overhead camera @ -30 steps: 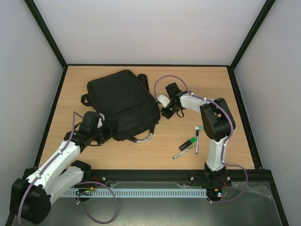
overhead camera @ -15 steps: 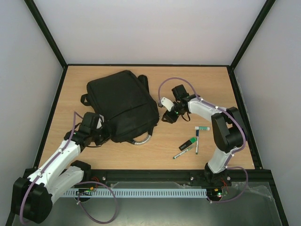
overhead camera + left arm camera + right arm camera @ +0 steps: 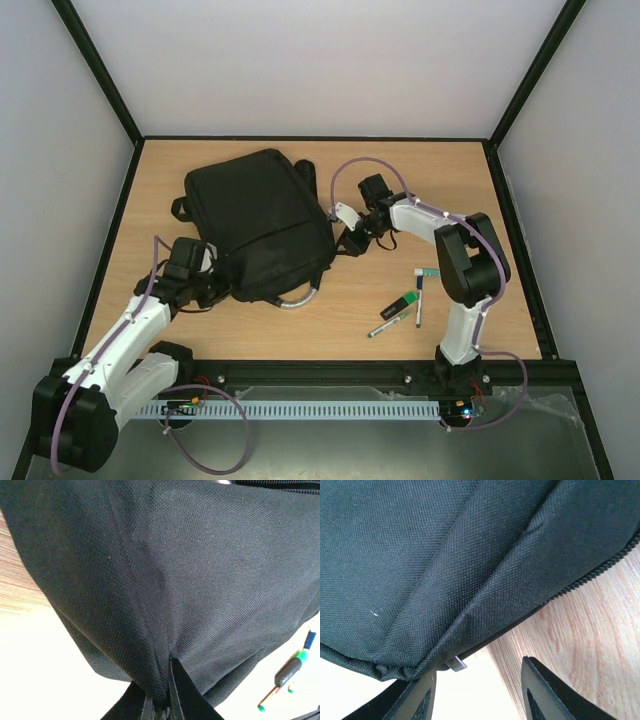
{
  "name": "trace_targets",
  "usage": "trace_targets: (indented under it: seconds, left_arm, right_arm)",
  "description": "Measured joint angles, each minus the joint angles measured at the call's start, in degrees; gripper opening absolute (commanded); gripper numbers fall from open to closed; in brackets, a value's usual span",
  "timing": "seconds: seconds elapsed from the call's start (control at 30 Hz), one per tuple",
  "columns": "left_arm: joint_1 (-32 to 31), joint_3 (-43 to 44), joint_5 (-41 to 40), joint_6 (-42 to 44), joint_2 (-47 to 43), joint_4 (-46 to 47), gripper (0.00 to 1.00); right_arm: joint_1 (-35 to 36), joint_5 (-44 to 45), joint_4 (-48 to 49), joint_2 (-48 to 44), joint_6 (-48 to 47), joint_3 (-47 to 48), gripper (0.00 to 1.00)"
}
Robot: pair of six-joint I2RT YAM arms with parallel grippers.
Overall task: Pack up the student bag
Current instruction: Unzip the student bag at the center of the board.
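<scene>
The student bag (image 3: 260, 220), a large black fabric backpack with a grey loop handle (image 3: 302, 297), lies on the table left of centre. My left gripper (image 3: 212, 283) is shut on a fold of the bag's fabric (image 3: 160, 680) at its near left corner. My right gripper (image 3: 350, 243) is open at the bag's right edge, its fingers (image 3: 540, 690) apart beside the zip (image 3: 590, 577) and a small metal zip pull (image 3: 456, 664). The bag fills only part of both wrist views, as in the right wrist view (image 3: 420, 555).
Several pens and markers lie on the wood right of the bag: a green marker (image 3: 399, 303), a thin pen (image 3: 388, 323), a pen (image 3: 418, 300) and a short marker (image 3: 428, 272). They also show in the left wrist view (image 3: 290, 672). Black frame rails edge the table.
My right gripper swung out from the bag's right edge, then came back against it. My left gripper pulled the bag's corner slightly left; the bag shifted a little.
</scene>
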Motion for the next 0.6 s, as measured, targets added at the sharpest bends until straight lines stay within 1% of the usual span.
trace_targets:
  seconds: [0.1,0.17,0.2,0.33,0.37,0.43,0.5,0.6]
  left_arm:
    - [0.7,0.0,0.0,0.6,0.0,0.0,0.02]
    - [1.1,0.0,0.0,0.8,0.0,-0.1,0.02]
    - [1.3,0.0,0.1,1.0,0.1,-0.1,0.02]
    - [2.2,0.0,0.0,1.7,0.7,-0.1,0.02]
    - [2.3,0.0,0.0,1.8,0.9,-0.1,0.02]
    - [2.6,0.0,0.0,1.9,1.1,-0.1,0.02]
    - [2.6,0.0,0.0,2.0,1.1,-0.1,0.02]
    - [2.8,0.0,0.0,2.1,1.3,0.1,0.02]
  right_arm:
    - [0.1,-1.3,-1.0,1.2,-0.4,1.2,0.41]
    - [0.2,-2.0,-1.6,2.0,-0.9,1.9,0.32]
    - [0.3,-2.4,-1.8,2.3,-0.9,2.1,0.29]
    - [1.4,-3.2,-2.4,3.6,-1.3,2.6,0.25]
    - [1.6,-3.3,-2.5,3.7,-1.3,2.6,0.21]
    - [1.8,-3.5,-2.6,3.9,-1.3,2.6,0.09]
    - [2.0,-3.8,-2.8,3.9,-1.4,2.6,0.01]
    - [2.1,-4.6,-3.3,3.9,-1.2,2.6,0.01]
